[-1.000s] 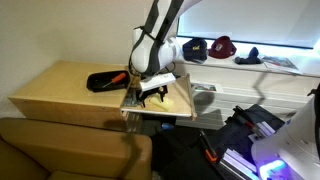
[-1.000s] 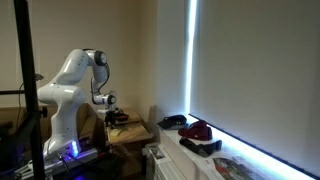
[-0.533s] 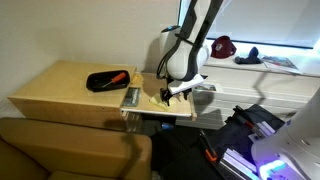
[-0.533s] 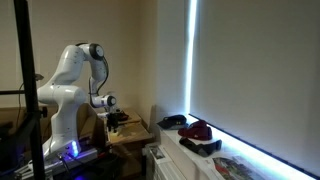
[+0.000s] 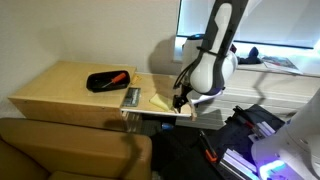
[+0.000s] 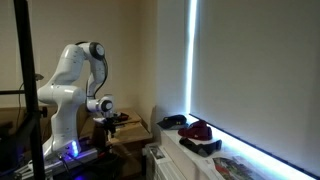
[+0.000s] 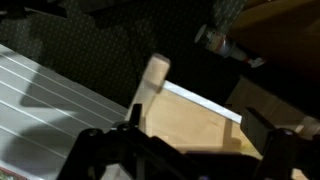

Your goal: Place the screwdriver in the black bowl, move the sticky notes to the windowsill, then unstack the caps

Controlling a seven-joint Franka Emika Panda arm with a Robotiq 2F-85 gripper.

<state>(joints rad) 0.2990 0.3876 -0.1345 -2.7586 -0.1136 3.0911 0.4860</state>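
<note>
Screwdriver (image 5: 117, 76) lies inside black bowl (image 5: 94, 85). Sticky notes (image 5: 159, 101) sit near the bowl, not yet moved. Gripper (image 5: 181, 101) beside them is wide open and empty (caps (image 6: 190, 126) apparently unhandled).

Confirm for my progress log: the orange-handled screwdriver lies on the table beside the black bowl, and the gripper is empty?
Not quite: an exterior view shows the screwdriver lying inside the black bowl, not beside it on the table. The gripper is indeed open and empty.
</note>
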